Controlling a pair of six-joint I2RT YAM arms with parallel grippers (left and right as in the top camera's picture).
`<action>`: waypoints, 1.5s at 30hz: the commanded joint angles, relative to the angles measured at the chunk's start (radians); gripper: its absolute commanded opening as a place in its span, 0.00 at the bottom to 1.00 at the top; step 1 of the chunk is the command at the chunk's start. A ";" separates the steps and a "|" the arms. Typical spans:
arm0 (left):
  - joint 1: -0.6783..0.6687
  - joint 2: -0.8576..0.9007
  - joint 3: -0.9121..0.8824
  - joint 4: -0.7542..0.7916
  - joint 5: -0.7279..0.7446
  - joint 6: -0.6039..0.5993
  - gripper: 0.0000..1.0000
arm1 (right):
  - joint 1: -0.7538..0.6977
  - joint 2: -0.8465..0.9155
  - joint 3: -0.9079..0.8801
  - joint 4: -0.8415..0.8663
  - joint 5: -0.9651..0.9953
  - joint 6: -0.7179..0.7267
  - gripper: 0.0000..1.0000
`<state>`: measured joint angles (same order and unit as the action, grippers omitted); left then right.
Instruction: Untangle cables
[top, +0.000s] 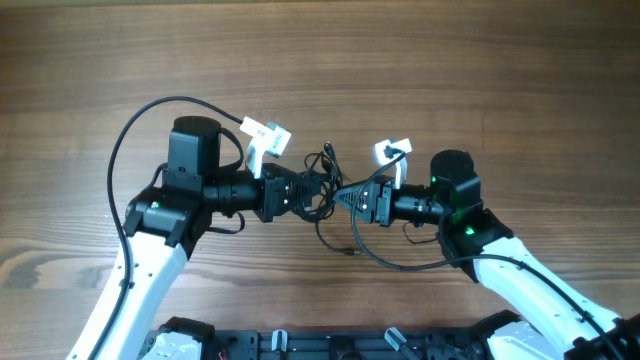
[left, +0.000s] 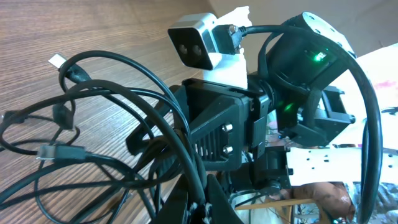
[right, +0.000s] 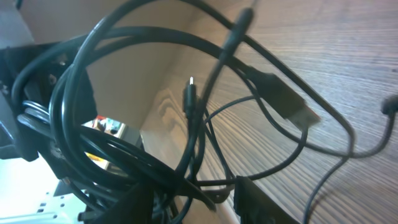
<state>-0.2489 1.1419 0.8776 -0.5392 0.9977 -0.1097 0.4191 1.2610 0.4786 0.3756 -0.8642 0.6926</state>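
Tightly — left gripper (top: 304, 192) on cables (top: 328, 158)

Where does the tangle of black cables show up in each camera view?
Overhead: tangle of cables at the centre of the picture.
Left wrist: left half, looping over the wood.
Right wrist: across most of the picture, a plug at right.
Shared landmark: the wooden table under it.

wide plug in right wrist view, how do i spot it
Against the wooden table at the right of the right wrist view, a black cable runs down from the top into the wide plug. Its broad flat tip sets it apart from the slim plug to its left.
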 joint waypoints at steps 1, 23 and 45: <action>-0.005 -0.014 0.019 0.003 0.053 -0.003 0.04 | 0.033 0.012 -0.003 0.060 -0.035 0.024 0.35; -0.005 -0.013 0.019 -0.035 0.014 -0.107 0.04 | 0.045 0.012 -0.003 0.001 -0.023 0.040 0.05; 0.065 -0.013 0.019 -0.082 -0.289 -0.439 0.80 | 0.043 0.012 -0.003 -0.043 0.170 0.204 0.04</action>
<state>-0.1886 1.1404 0.8803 -0.6220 0.7456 -0.3840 0.4641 1.2659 0.4770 0.3187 -0.7231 0.8303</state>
